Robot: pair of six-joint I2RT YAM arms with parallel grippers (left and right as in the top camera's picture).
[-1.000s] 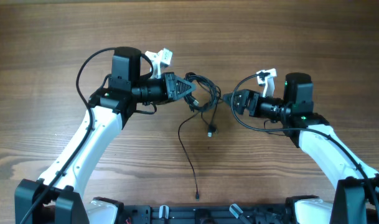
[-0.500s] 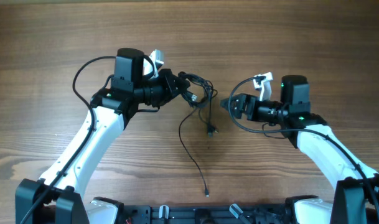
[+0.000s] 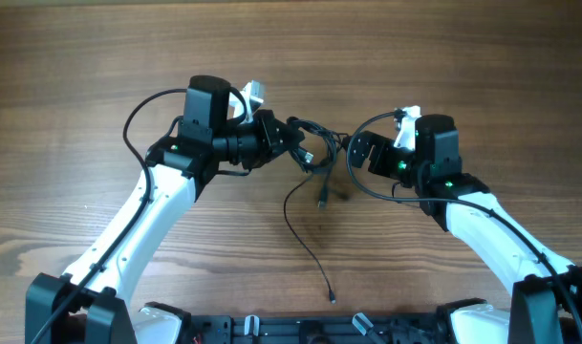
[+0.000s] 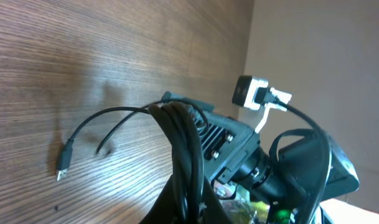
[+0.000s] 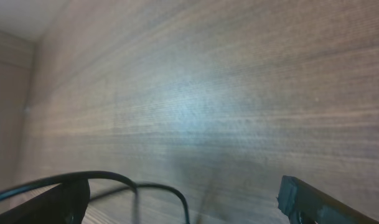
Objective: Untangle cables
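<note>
The cables (image 3: pixel 312 150) are a small knotted bundle of thin black cords held above the table. My left gripper (image 3: pixel 292 139) is shut on the bundle's left side. In the left wrist view the cords (image 4: pixel 183 138) curve out of the shut jaws (image 4: pixel 188 208). One long strand (image 3: pixel 306 244) trails down to a plug tip near the table's front edge. A short strand ends in a plug (image 3: pixel 322 202), also seen in the left wrist view (image 4: pixel 63 168). My right gripper (image 3: pixel 354 149) is open just right of the bundle. Its wrist view shows spread fingers (image 5: pixel 184 202) with a thin loop (image 5: pixel 139 185) between them.
The wooden table (image 3: pixel 99 67) lies under both arms. The right arm's camera and body (image 4: pixel 264 155) fill the left wrist view just behind the bundle. Thicker black arm cables loop beside each wrist (image 3: pixel 138 110).
My left gripper has held the bundle in about the same place. My right gripper has moved down, close to the bundle. The long strand's free end has slid right.
</note>
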